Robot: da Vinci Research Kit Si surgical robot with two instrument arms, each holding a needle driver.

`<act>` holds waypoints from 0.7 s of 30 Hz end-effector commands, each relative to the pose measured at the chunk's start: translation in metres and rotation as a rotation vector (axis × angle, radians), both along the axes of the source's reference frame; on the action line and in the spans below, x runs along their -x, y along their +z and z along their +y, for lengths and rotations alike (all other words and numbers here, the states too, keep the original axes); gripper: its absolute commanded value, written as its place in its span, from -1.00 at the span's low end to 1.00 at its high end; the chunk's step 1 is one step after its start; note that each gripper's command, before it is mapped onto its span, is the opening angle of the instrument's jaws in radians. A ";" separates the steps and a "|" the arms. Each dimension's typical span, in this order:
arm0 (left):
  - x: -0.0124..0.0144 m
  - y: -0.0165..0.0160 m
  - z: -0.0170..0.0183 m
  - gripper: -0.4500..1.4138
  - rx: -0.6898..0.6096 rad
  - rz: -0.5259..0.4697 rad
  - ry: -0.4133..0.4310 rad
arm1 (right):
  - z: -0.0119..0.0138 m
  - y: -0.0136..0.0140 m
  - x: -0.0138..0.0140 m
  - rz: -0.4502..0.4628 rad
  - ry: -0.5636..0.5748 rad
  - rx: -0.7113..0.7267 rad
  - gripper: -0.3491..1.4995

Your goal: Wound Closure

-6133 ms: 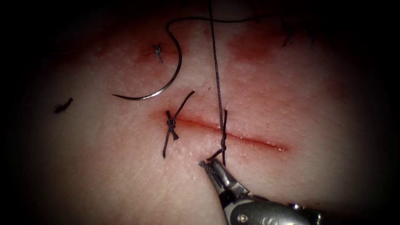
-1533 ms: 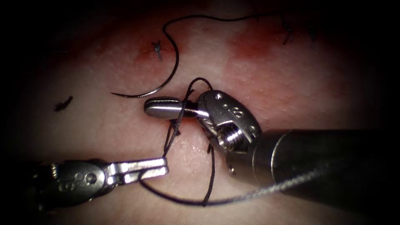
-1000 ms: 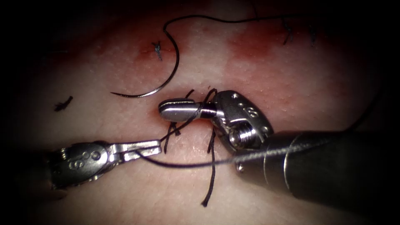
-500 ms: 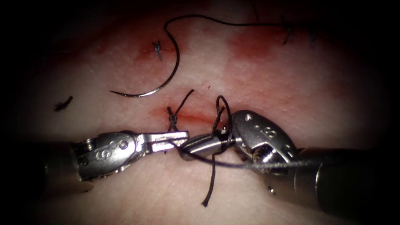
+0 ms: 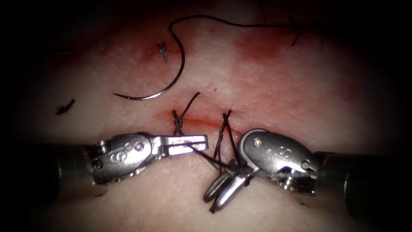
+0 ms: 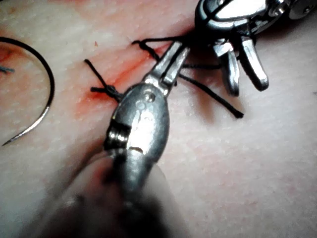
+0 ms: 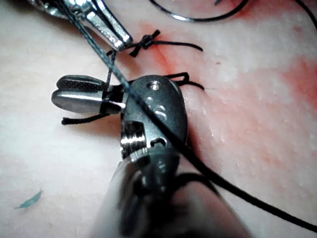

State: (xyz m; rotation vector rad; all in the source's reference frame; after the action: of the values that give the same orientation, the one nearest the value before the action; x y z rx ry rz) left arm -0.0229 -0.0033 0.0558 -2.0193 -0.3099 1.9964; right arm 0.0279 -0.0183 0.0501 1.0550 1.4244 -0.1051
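The left tool has shifted right, the right one nearer — the right tool (image 5: 221, 194) now points down, jaws slightly parted around thread (image 5: 220, 141) wrapped at their base. Left tool (image 5: 193, 144) clamps the thread just right of the cut's (image 5: 201, 121) first knot (image 5: 177, 125). Needle (image 5: 171, 73) lies free on the tissue (image 5: 279, 99), far-left of the cut — held by neither.
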 end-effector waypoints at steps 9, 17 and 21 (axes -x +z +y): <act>0.0005 0.0002 -0.0010 -1.00 -0.007 0.003 0.012 | -0.0018 0.0019 -0.0027 -0.037 -0.022 0.090 0.49; 0.0002 0.0000 -0.0019 -1.00 -0.014 0.003 0.020 | -0.0025 0.0031 -0.0028 -0.104 -0.088 0.230 0.42; 0.0003 0.0000 -0.0020 -1.00 -0.013 0.002 0.021 | -0.0028 0.0032 -0.0027 -0.109 -0.100 0.247 0.42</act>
State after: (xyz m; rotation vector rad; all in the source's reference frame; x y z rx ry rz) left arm -0.0226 -0.0049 0.0552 -2.0131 -0.3426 2.0056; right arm 0.0299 -0.0207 0.0527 0.9081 1.2252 -0.2885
